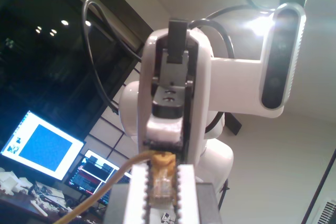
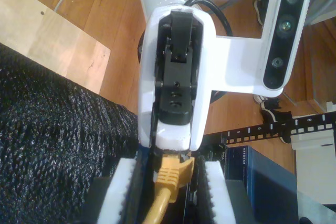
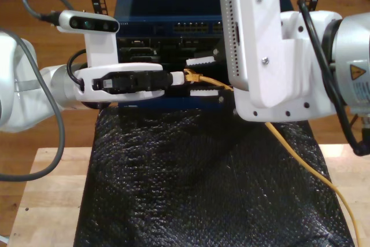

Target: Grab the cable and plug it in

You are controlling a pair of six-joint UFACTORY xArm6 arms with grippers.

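The yellow-orange cable [image 3: 215,82] hangs in the air between two facing grippers, just in front of the blue switch. My first gripper [image 1: 161,170], on the arm at the exterior view's left [image 3: 177,76], is shut on the cable's clear plug [image 1: 160,186]. The orange boot [image 2: 171,172] lies between the toothed white pads [image 2: 122,192] of my second gripper [image 2: 169,165], which stand apart from it on both sides, open. That gripper belongs to the big arm at the exterior view's right. The cable runs on behind that arm and trails across the mat toward the exterior view's lower right.
A blue network switch [image 3: 173,5] with a row of ports [image 3: 193,27] stands behind the grippers between black rack rails. A black textured mat [image 3: 196,177] covers the wooden table [image 3: 52,189]. Lit monitors [image 1: 44,145] glow beyond my second gripper's white housing [image 1: 199,93].
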